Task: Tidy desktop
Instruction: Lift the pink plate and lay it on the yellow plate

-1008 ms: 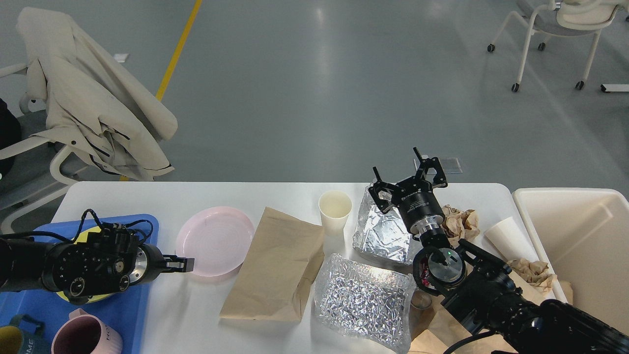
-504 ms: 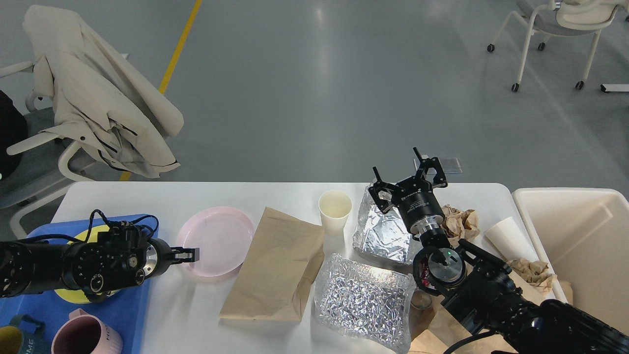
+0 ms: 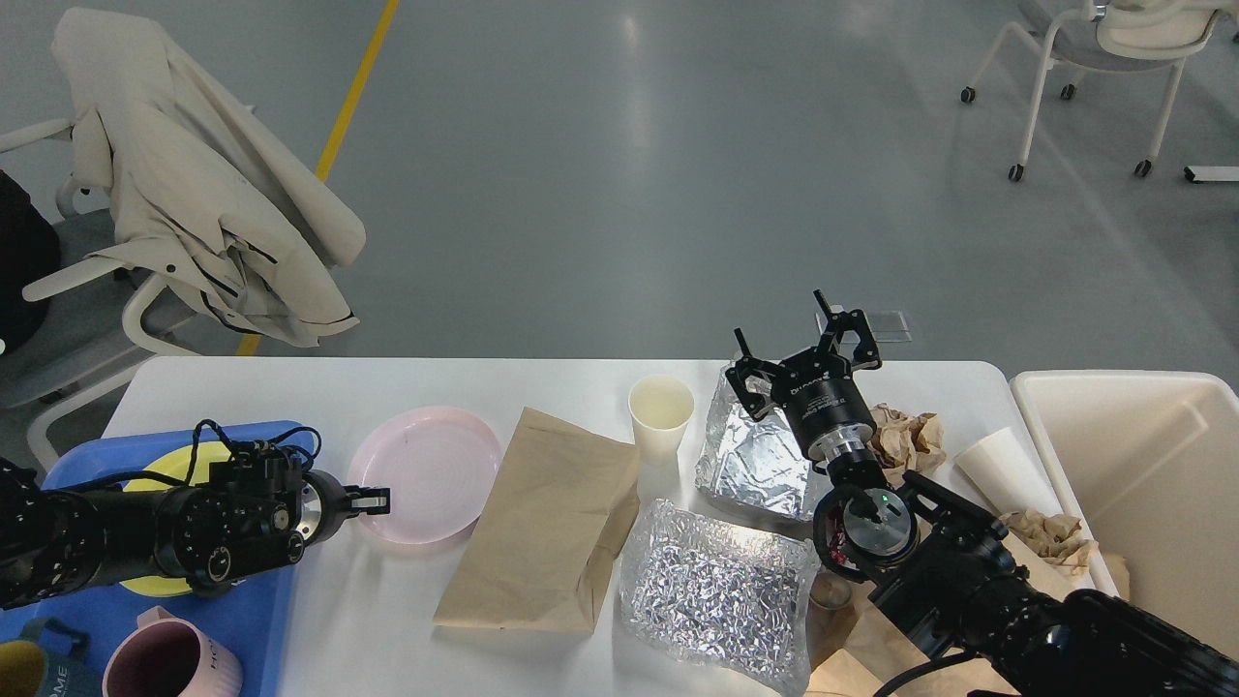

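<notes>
Robot lab, grey floor [image 3: 629, 194] with yellow line [image 3: 334, 126], wheeled chairs [image 3: 1094, 68]

Matte white desktop [image 3: 387, 620] – crinkled shiny foil [image 3: 711, 590], creased brown paper bag [image 3: 547, 518], glossy pink plate [image 3: 426, 474].

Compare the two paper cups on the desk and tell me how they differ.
The cup by the brown bag stands upright on the desktop, mouth up, showing its cream inside; the cup near the bin lies tipped on its side. The upright cup stands alone between the paper bag and a foil piece; the tipped cup lies among crumpled brown paper. Both are plain, pale paper cups.
</notes>
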